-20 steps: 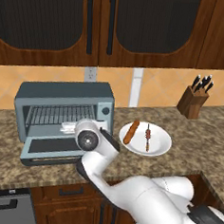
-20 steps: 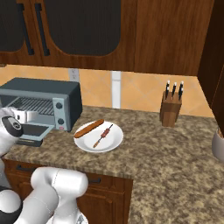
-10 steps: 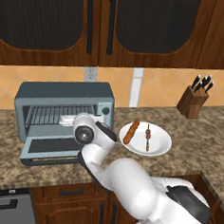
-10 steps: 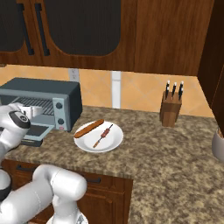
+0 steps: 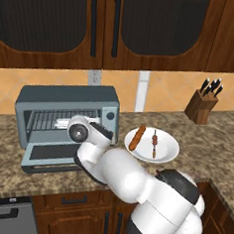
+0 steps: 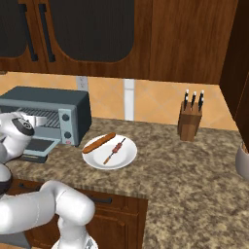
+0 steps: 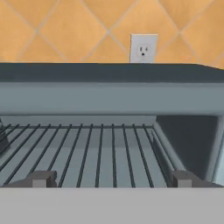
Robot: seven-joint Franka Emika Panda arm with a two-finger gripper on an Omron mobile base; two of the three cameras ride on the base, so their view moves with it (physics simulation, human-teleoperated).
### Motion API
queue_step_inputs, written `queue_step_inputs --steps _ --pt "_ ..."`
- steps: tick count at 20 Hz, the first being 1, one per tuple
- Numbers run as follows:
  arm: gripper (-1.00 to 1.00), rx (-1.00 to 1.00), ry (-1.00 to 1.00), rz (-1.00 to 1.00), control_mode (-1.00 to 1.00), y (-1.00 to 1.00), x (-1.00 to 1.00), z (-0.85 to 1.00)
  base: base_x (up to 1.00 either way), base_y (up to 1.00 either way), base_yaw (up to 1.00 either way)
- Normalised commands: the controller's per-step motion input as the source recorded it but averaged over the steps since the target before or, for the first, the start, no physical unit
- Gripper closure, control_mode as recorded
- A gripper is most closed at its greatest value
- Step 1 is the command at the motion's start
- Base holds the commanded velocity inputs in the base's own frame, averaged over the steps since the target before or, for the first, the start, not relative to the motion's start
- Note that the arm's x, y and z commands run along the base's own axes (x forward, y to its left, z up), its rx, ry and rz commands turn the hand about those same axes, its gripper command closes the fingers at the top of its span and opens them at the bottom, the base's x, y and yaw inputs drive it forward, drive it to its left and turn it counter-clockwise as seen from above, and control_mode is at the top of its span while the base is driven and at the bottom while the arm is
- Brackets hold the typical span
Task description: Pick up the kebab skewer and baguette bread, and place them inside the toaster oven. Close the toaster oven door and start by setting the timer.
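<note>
The blue-grey toaster oven (image 5: 66,92) stands open on the counter, its door (image 5: 51,156) folded down flat in front. My gripper (image 5: 62,124) is open and empty at the oven mouth, above the door. In the hand view the gripper (image 7: 111,179) faces the bare wire rack (image 7: 96,153) with its fingertips (image 7: 41,178) wide apart. To the right, the orange-brown baguette bread (image 5: 136,138) and the thin kebab skewer (image 5: 154,142) lie side by side on a white plate (image 5: 168,153). From the right base view the baguette (image 6: 98,142) and skewer (image 6: 114,150) lie beside the oven (image 6: 58,99).
A wooden knife block (image 5: 201,108) stands at the back right of the granite counter. A wall outlet (image 7: 143,48) sits above the oven on the tiled backsplash. The oven's knob panel (image 5: 109,116) is on its right side. Dark cabinets hang overhead.
My wrist has moved left and slightly up, toward the oven opening. The plate, baguette and skewer have not moved.
</note>
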Motion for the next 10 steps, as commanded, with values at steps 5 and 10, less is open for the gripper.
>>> queue_step_inputs --steps 5,10 --pt "-1.0 0.06 0.12 0.0 -1.0 0.0 0.27 -0.19 0.0 0.0 0.0" --pt "-1.0 0.03 0.05 0.0 -1.0 0.01 0.31 -0.13 0.0 0.0 0.0"
